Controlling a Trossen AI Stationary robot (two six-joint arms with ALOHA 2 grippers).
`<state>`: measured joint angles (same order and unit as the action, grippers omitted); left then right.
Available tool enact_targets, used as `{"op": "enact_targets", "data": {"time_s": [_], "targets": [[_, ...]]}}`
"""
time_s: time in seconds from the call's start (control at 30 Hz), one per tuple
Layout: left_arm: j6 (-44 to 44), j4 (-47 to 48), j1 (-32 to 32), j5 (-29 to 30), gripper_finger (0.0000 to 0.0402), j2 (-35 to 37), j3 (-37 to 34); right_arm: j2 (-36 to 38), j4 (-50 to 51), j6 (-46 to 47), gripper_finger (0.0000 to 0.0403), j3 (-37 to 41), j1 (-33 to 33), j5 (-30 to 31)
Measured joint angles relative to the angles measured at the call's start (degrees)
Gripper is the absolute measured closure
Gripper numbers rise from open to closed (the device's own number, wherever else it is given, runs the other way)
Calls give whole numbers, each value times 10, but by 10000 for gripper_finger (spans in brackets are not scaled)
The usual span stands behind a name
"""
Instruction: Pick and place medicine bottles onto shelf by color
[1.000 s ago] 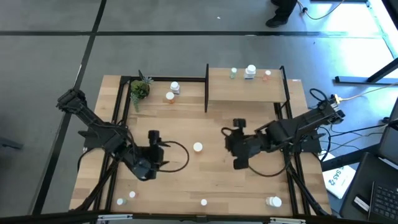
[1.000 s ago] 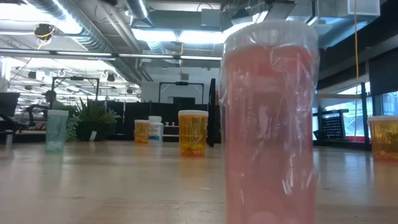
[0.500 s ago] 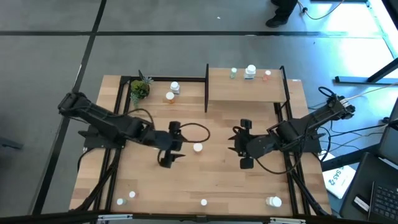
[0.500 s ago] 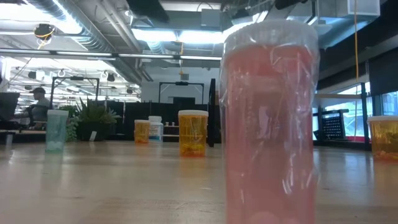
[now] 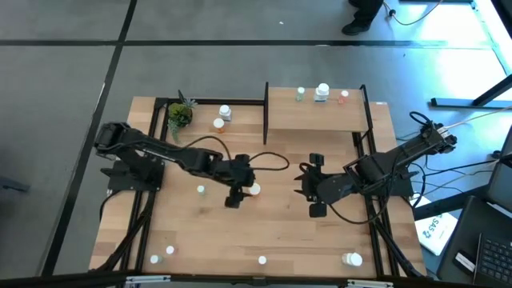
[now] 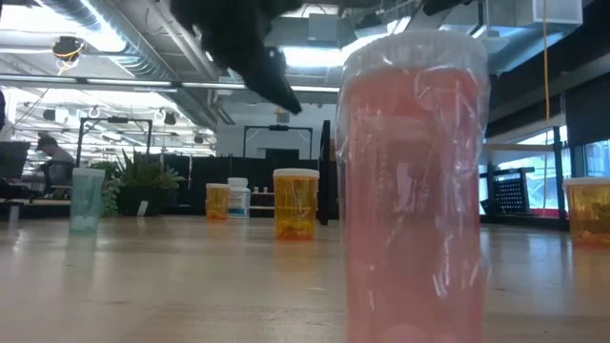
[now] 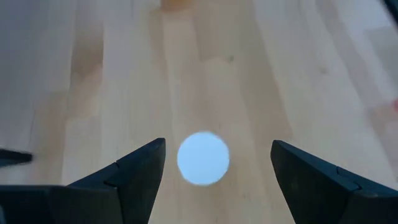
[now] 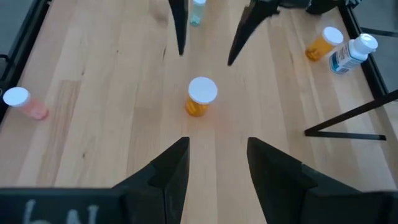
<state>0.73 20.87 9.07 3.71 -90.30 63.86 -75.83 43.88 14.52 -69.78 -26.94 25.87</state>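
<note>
Orange bottle (image 8: pixel 200 98) shows body in right wrist view; left wrist sees cap btwn wide-open left hand (image 7: pixel 214 163).

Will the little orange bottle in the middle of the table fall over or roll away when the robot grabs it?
The orange bottle stands upright and taller than it is wide, so a sideways bump might tip it. Its round body would then probably roll on the smooth wooden table. The open left gripper hangs above its white cap, a finger on each side, so an even squeeze should keep it steady.
</note>
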Motion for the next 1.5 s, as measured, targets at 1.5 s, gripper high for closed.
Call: {"op": "enact_targets", "data": {"time_s": [1.5], "targets": [[-5,-53,-20,1,116,-142,0,0,0,4,240,-1,0,0]]}}
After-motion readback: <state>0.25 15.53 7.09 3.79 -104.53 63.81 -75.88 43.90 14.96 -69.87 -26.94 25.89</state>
